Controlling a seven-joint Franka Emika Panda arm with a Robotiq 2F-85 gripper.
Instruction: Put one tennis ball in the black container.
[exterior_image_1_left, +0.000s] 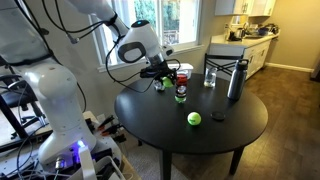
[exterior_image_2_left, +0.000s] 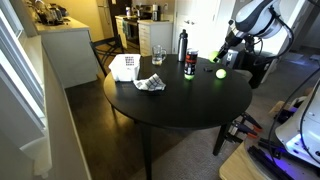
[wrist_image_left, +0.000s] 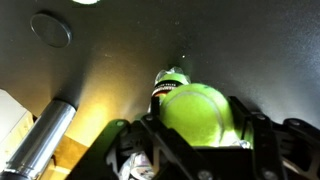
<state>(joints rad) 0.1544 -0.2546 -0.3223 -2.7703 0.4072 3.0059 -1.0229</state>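
My gripper (wrist_image_left: 196, 128) is shut on a yellow-green tennis ball (wrist_image_left: 192, 108) that fills the space between the fingers. In both exterior views the gripper (exterior_image_1_left: 158, 78) (exterior_image_2_left: 223, 62) holds this ball (exterior_image_1_left: 158, 86) (exterior_image_2_left: 221, 72) low over the round black table, beside a small can (exterior_image_1_left: 181, 94) (exterior_image_2_left: 189, 65). The second tennis ball (exterior_image_1_left: 194, 118) lies loose on the table nearer the front edge. The tall black container (exterior_image_1_left: 236, 80) (exterior_image_2_left: 182, 44) stands upright across the table from the gripper. It also shows in the wrist view (wrist_image_left: 45, 135).
A round black lid (exterior_image_1_left: 218, 115) (wrist_image_left: 50, 28) lies on the table (exterior_image_1_left: 160, 125) near the loose ball. A drinking glass (exterior_image_1_left: 210, 75) (exterior_image_2_left: 157, 55) stands by the container. A white box (exterior_image_2_left: 125, 67) and a crumpled cloth (exterior_image_2_left: 150, 84) lie at one side.
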